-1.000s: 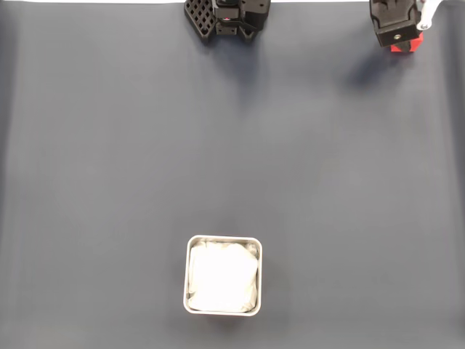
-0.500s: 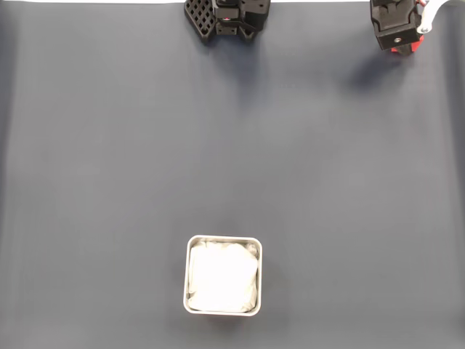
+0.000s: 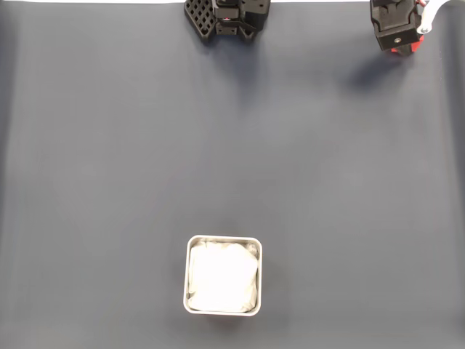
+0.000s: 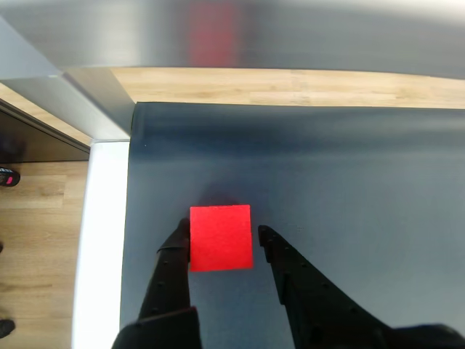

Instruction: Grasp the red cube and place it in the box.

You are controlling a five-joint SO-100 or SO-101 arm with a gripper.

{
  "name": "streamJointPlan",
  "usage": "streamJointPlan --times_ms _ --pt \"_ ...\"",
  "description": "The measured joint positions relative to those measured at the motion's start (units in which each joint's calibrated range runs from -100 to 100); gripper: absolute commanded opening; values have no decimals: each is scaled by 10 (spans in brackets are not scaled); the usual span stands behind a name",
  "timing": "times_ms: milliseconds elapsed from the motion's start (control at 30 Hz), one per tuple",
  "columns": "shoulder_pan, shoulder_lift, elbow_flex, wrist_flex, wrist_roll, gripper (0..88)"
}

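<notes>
In the wrist view we are finding the gripper (image 4: 221, 236) set around the red cube (image 4: 221, 237): the left finger is touching the cube's left face, while the right finger is standing just beside the right face with a thin dark gap showing. The jaws are therefore parted about a cube's width, and we are not yet judging the grasp as firm.

Against the fixed-view picture from a second ago, the arm head has moved slightly toward the mat's near edge and less red is now showing beneath it (image 3: 404, 49); over the last half-second it is showing almost no movement. We are reading this as the descent ending and the closing step being in hand.

The cube is resting on the dark mat (image 4: 349, 189) near the far right corner, as the fixed view shows it. The box (image 3: 222, 275) is sitting well apart, near the middle of the mat's near edge, with only its white lining inside.

Count: we are recording one cube, one box, two grippers. Transport and release are still outstanding.
</notes>
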Motion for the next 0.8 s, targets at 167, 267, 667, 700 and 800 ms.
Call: streamJointPlan --times_ms 167,267,667,700,800 --pt "0 0 0 0 0 144" --pt "0 0 0 0 0 130" --pt "0 0 0 0 0 111" --pt "0 0 0 0 0 109" --pt "0 0 -5 0 0 106"
